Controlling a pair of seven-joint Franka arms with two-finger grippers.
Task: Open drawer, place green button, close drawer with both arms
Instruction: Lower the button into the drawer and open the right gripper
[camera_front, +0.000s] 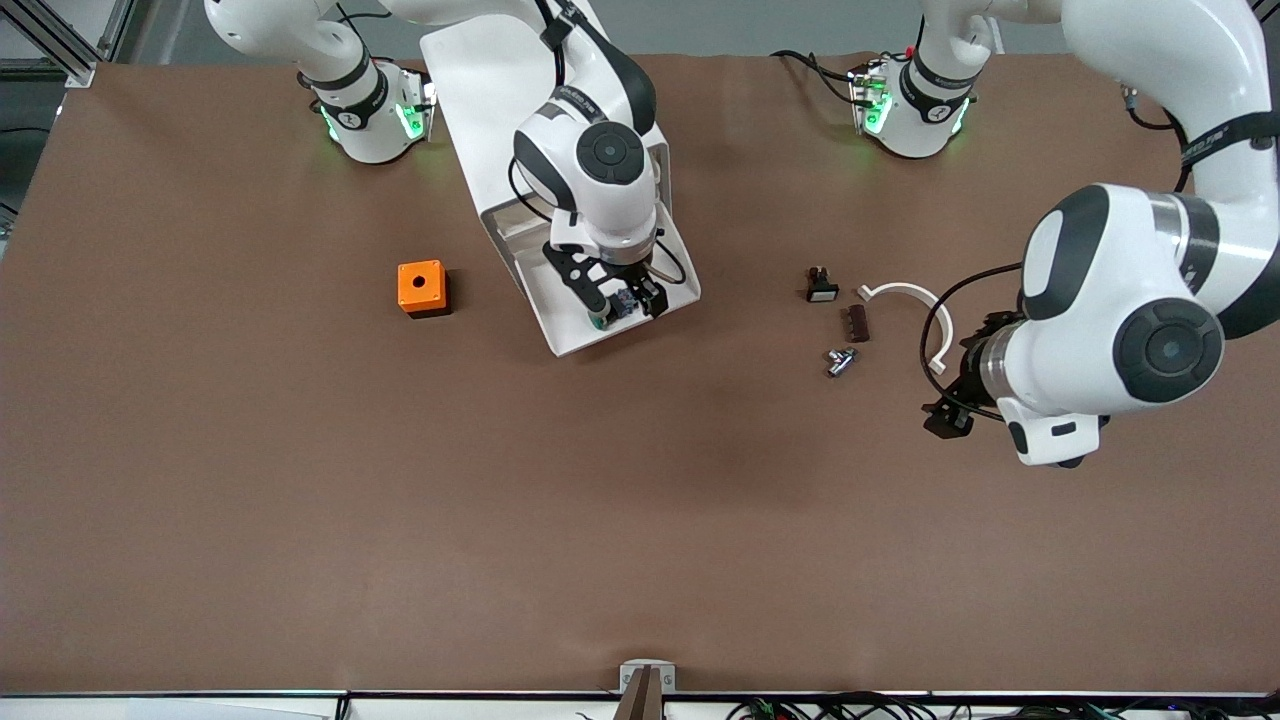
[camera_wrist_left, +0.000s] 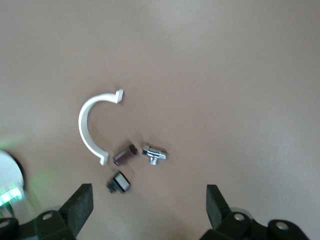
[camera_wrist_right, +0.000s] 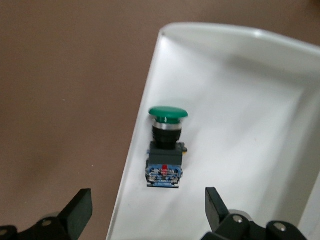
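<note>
- Front view: the right gripper (camera_front: 627, 301) hangs over the pulled-out drawer (camera_front: 560, 325) of the white cabinet (camera_front: 490, 90), the button (camera_front: 603, 318) lying in the tray beneath it. The orange box (camera_front: 421, 288) sits beside the drawer, toward the right arm's end. The left gripper (camera_front: 955, 405) hovers near a small cluster of parts.
- Left wrist view: jaws apart over bare table; a white curved clip (camera_wrist_left: 92, 127), brown piece (camera_wrist_left: 125, 155), metal fitting (camera_wrist_left: 155, 154) and black button (camera_wrist_left: 120, 182) lie close together.
- Right wrist view: fingers (camera_wrist_right: 80, 210) spread wide, nothing between them; the green-capped button (camera_wrist_right: 165, 150) lies on its side in the drawer (camera_wrist_right: 240, 150), near one wall.
</note>
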